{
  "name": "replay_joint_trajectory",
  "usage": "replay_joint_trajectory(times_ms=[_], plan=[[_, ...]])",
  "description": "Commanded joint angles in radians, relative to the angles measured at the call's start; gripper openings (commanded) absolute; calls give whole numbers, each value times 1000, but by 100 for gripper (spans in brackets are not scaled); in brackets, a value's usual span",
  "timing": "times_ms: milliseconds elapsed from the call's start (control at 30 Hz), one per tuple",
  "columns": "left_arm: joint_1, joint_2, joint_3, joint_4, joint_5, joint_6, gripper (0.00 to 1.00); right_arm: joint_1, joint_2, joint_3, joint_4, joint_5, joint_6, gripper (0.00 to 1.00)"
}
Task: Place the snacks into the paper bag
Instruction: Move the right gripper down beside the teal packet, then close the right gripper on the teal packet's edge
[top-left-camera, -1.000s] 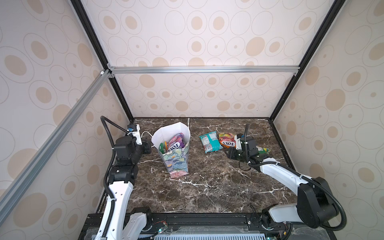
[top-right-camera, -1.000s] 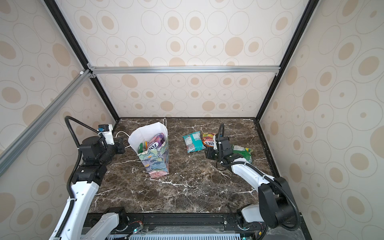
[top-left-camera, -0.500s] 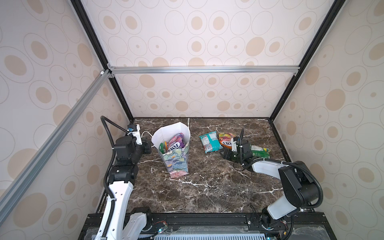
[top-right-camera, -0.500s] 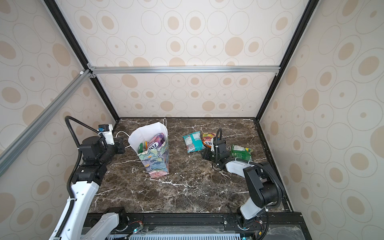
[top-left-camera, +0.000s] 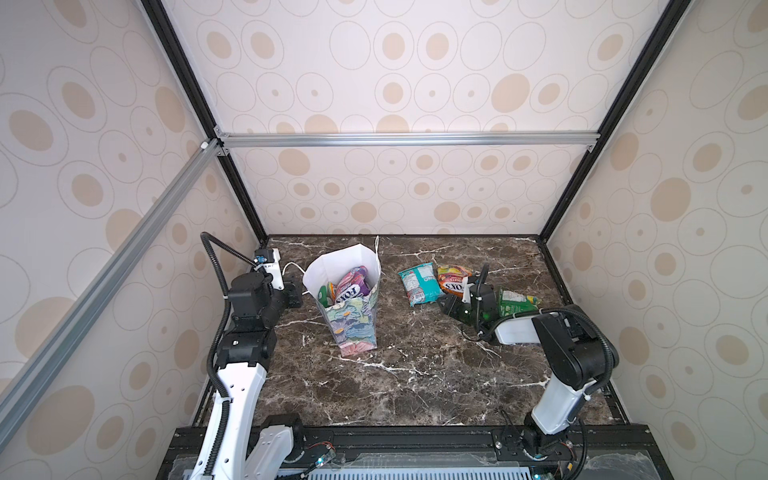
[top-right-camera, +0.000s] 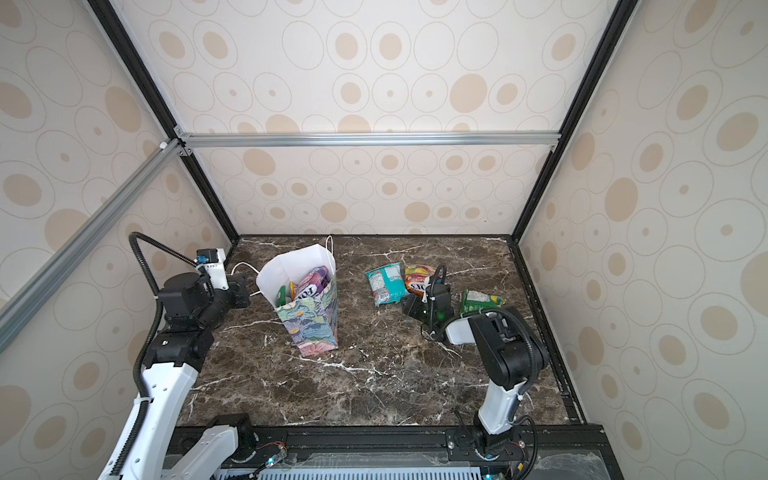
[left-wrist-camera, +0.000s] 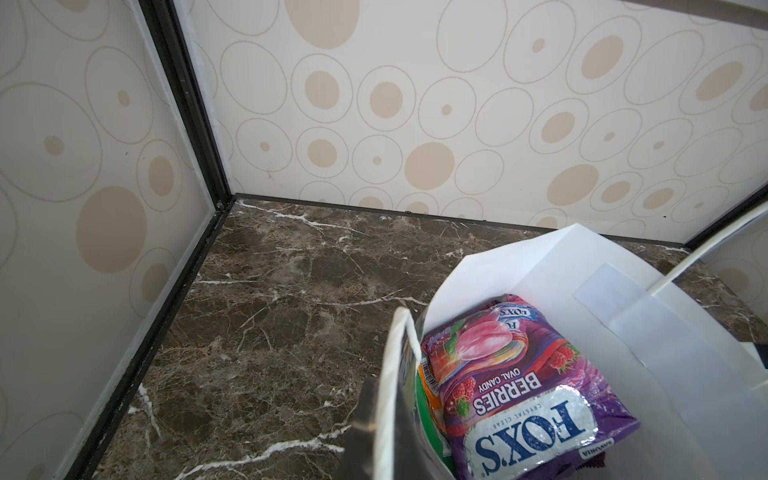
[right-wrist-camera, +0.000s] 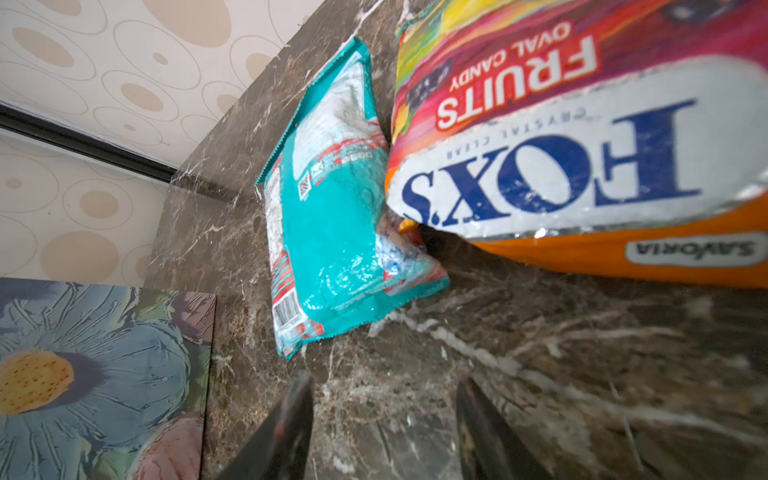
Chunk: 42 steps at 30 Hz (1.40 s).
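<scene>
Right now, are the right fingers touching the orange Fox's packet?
Apart. The right wrist view shows bare marble between the open fingers and the orange Fox's packet.

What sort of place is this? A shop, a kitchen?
Probably a robot test booth: two robot arms mounted at a marble-look tabletop, boxed in by patterned wall panels on an aluminium frame.

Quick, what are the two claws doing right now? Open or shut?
Left claw: closed, pinching the paper bag's rim.
Right claw: open, holding nothing.
</scene>
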Motion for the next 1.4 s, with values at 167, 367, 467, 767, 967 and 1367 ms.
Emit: replay_joint_trajectory(times_ms=[167, 367, 467, 767, 967, 1367], plan=[[7, -5, 9, -1, -3, 21, 0, -8, 86, 25, 165, -25, 45, 59], [7, -5, 8, 0, 2, 21, 0, -8, 132, 52, 183, -22, 66, 59], [6, -9, 10, 0, -1, 22, 0, -7, 147, 60, 181, -15, 73, 60], [7, -16, 9, 7, 18, 18, 0, -8, 161, 51, 195, 7, 76, 60], [6, -19, 9, 7, 17, 20, 0, -8, 195, 72, 208, 3, 56, 60], [6, -18, 9, 5, 13, 19, 0, -10, 262, 110, 270, -20, 111, 49]])
